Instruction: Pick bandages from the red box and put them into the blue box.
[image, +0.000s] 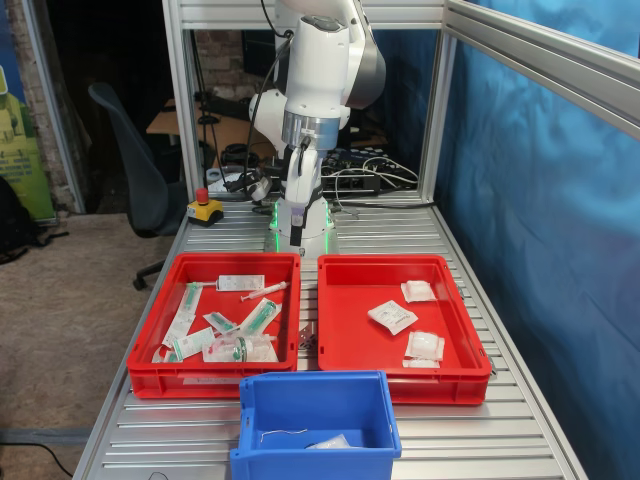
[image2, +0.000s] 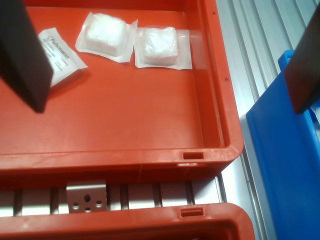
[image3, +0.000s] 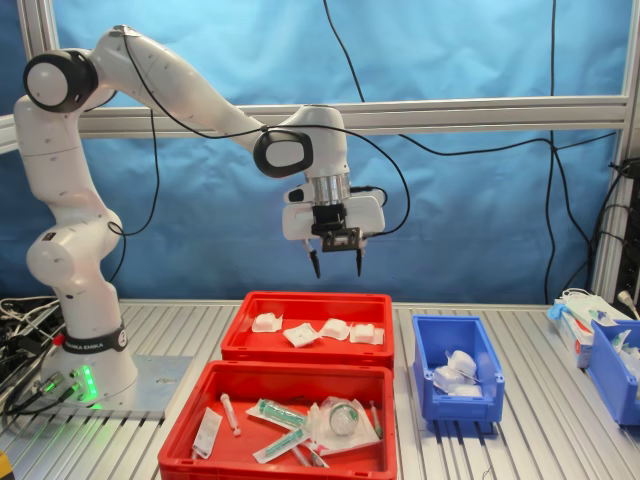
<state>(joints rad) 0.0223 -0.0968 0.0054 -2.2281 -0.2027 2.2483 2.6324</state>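
While the arm is hanging high at the back of the first exterior view, the red box (image: 455, 372) is sitting at about 4 to 5 o'clock of the frame's middle on the slatted surface (image: 520, 430), with 4 bandages (image: 392, 316) lying inside it, the fourth only a thin sliver at the front wall. Its twin, the red tray (image: 145, 372) holding syringes and green-printed packets, is resting at about 8 o'clock, and the blue box (image: 315, 455) is standing at 6 o'clock, showing at least 1 pale packet at its bottom.

In the wrist view the camera is looking down past 2 dark fingers (image2: 22, 55) standing wide apart with nothing between them. 3 bandages (image2: 156, 47) are lying near one wall of the red box (image2: 125, 115), and a corner of the blue box (image2: 285, 150) is showing close beside it.

In the second exterior view the claw (image3: 335, 262) is hovering released and empty, well above the red box (image3: 300, 350), roughly at 12 o'clock from the 4 bandages (image3: 300, 334) lined up there. The blue box (image3: 455, 400) is standing at 3 o'clock of that tray and is already holding several white packets.

Judging from this, the task is looking partly done: some bandages are delivered, 4 are waiting, and the next pick is not yet begun.
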